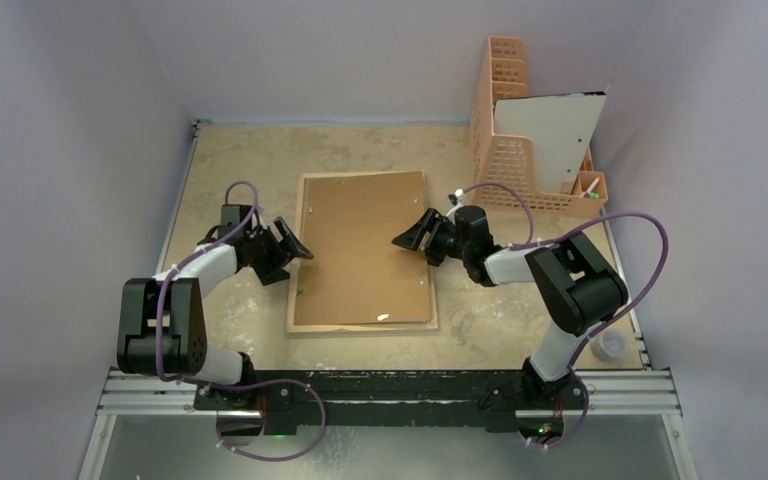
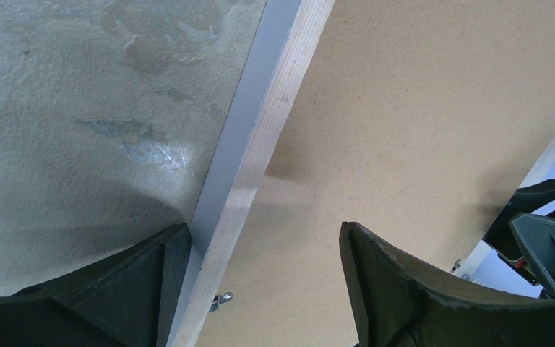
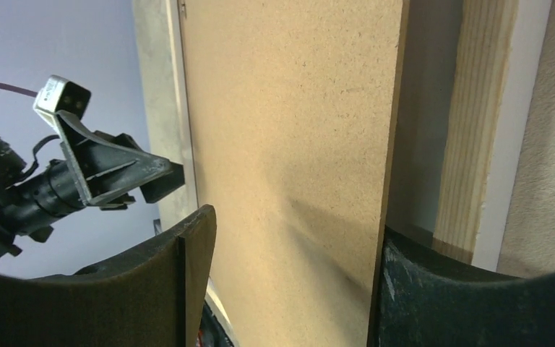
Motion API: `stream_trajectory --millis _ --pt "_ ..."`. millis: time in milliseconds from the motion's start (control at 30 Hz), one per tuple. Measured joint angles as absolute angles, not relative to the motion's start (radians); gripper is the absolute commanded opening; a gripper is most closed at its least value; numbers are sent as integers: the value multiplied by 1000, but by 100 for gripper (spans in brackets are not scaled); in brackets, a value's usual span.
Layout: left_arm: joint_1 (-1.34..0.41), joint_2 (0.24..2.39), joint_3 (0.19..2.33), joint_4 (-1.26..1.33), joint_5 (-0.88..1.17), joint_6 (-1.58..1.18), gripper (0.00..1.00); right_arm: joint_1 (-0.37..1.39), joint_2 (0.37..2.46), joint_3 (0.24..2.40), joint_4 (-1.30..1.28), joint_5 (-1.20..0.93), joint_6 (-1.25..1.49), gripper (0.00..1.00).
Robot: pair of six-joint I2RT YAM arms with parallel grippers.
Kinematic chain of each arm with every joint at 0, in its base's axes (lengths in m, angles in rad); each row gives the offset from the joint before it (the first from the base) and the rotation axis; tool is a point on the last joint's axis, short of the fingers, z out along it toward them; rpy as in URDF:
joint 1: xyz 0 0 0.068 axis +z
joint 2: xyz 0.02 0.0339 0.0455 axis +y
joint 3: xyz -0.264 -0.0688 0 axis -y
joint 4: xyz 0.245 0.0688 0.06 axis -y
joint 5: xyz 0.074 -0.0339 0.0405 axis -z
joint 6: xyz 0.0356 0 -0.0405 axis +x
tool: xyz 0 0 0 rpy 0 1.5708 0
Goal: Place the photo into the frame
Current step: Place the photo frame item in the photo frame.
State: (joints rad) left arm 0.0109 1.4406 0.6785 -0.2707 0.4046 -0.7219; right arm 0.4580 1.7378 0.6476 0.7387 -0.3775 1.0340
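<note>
Overhead and wrist views of the workspace. Counted: two arms, one frame (image 1: pixel 293 305), one brown backing board (image 1: pixel 365 250), one orange basket (image 1: pixel 505 160), one white sheet (image 1: pixel 550 135), one small clear cup (image 1: pixel 610 346).

The frame lies flat at the centre of the table (image 1: pixel 240 160), its wood rim (image 2: pixel 260 144) facing up. The backing board rests on it, slightly skewed, so that rim shows along the left and near sides. The basket stands at the far right with the white sheet leaning in it. The cup sits at the near right, well apart from the frame.

Left arm: elbow folded at the near left, forearm reaching right and away to the frame's left side. The left gripper (image 1: pixel 288 250) stands wide open and straddles the rim: in its wrist view (image 2: pixel 264 231) one finger is over the table and the other over the backing board (image 2: pixel 419 108). It grips nothing.

Right arm: elbow raised at the right, forearm reaching left over the frame's right side. The right gripper (image 1: pixel 412 237) is also spread wide. In its wrist view (image 3: pixel 296 224) the board's right edge (image 3: pixel 289 108) runs between the fingers, one over the board and the other by the wood rim (image 3: pixel 470 130). Nothing is clamped. Whether a fingertip touches the board cannot be told.
</note>
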Motion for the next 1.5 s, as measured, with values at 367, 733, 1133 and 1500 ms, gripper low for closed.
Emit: stream_trajectory --millis 367,733,1133,1500 --pt "10 1441 685 -279 400 -718 78 465 1731 748 505 -310 928 70" --pt "10 1441 690 -279 398 -715 78 496 1764 883 337 -303 828 70" --pt "10 1441 690 -277 381 -722 78 538 1765 981 155 -179 748 88" --pt "10 1436 690 -254 332 -740 78 611 1792 1098 -41 17 685 96"
